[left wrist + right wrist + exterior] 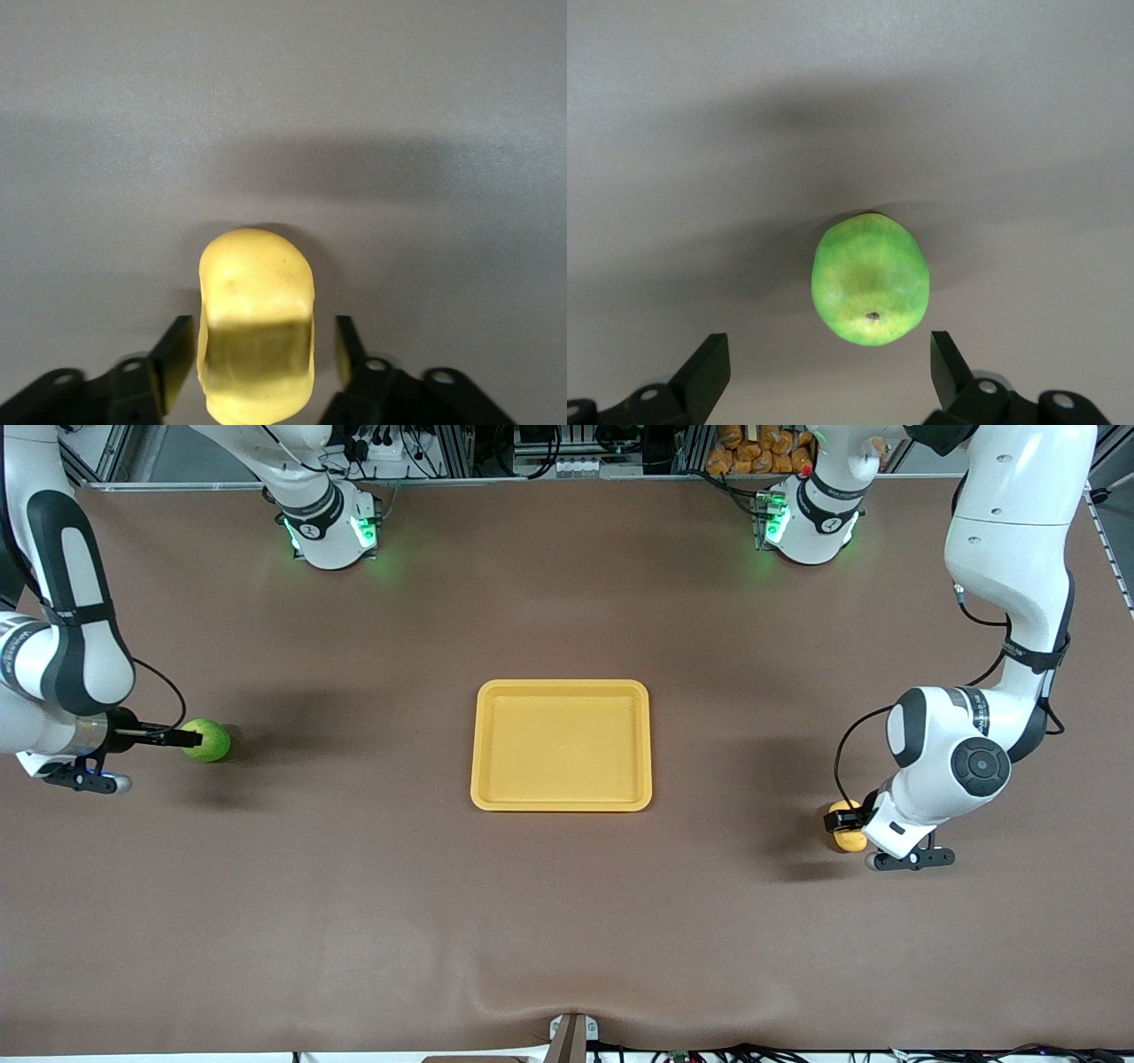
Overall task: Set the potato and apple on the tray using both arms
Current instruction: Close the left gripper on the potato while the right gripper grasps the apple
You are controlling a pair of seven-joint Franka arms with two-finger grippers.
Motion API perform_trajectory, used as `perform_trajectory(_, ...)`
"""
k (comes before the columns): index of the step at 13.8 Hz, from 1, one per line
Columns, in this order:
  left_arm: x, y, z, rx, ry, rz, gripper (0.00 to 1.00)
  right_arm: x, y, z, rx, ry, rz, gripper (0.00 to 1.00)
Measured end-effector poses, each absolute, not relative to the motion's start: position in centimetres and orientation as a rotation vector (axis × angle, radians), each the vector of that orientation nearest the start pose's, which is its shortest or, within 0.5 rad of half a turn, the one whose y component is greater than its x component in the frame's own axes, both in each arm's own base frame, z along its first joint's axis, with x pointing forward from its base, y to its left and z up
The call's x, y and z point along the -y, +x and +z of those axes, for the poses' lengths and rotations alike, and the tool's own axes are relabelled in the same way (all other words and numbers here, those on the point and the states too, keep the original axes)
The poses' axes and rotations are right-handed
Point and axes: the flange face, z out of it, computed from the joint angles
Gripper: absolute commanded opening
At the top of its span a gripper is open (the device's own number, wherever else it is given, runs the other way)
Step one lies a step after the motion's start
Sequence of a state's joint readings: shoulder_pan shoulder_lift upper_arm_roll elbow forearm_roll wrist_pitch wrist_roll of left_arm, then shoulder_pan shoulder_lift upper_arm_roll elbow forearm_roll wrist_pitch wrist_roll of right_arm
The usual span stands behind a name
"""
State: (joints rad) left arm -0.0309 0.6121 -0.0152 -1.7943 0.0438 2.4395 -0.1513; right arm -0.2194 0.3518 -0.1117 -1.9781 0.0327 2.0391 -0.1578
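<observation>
Straddling the potato [256,332] with a gap on each side, the left gripper [264,356] is not yet gripping. The right gripper [830,365] is still coming down, wide open, above the apple [870,278]. Next, each needs a firm squeeze before lifting toward the empty tray [484,746].

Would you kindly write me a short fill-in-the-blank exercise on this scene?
1. The left hand has its fingers on either side of the ____.
2. The right hand is open above the green ____.
3. The yellow-orange tray between the two arms holds ____ fruit or vegetable so far.
4. The potato lies toward the ____ arm's end of the table.

Missing words: potato; apple; no; left
</observation>
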Motion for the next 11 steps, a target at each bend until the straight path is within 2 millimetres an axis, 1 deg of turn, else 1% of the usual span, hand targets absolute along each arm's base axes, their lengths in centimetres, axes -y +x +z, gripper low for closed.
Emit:
perform_trajectory(1,3.0,65.9,21.1,0.117,-3.122,-0.055,0.55,18.4,54.2,26.5,-0.293,-3.040,0.433,1.00)
perform_trajectory(5,3.0,65.9,21.1,0.117,-3.122,-0.055,0.16,18.7,53.5,24.8,-0.282,-3.053,0.389,1.00)
perform_trajectory(7,3.0,65.9,21.1,0.117,-3.122,-0.055,0.07,19.7,53.1,24.0,-0.269,-3.051,0.387,1.00)
perform_trajectory(8,3.0,65.9,21.1,0.117,-3.122,-0.055,0.04,20.1,52.9,23.6,-0.267,-3.048,0.392,1.00)
perform_trajectory(9,3.0,65.9,21.1,0.117,-3.123,-0.055,0.00,20.2,52.8,23.3,-0.267,-3.048,0.393,1.00)
perform_trajectory(11,3.2,66.0,21.4,0.112,-3.125,-0.063,0.00,20.0,52.6,22.7,-0.265,-3.050,0.389,1.00)
